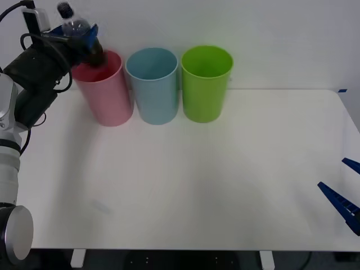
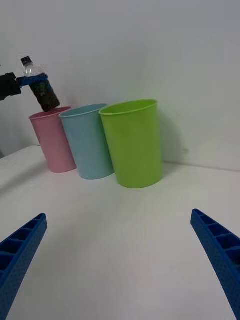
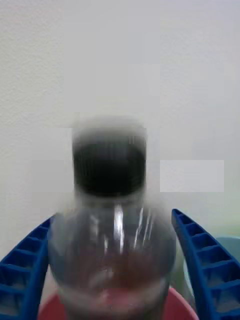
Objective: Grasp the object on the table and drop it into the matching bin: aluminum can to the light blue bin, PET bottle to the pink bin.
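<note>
My left gripper [image 1: 76,34] is opening around the PET bottle [image 1: 79,29], a small clear bottle with a black cap and dark lower band. The bottle is tilted just over the rim of the pink bin [image 1: 107,93] at the far left of the table [image 1: 197,185]. From the right wrist the bottle [image 2: 40,90] hangs with its dark base at the pink bin's [image 2: 52,142] mouth. In the left wrist view the bottle [image 3: 112,220] sits between my blue fingers [image 3: 200,265]. The light blue bin [image 1: 153,84] stands beside the pink one. My right gripper [image 1: 351,194] is open, low at the table's right edge.
A bright green bin [image 1: 206,83] stands to the right of the light blue one; all three line up along the table's far edge against a white wall. The wide white tabletop in front of them is bare.
</note>
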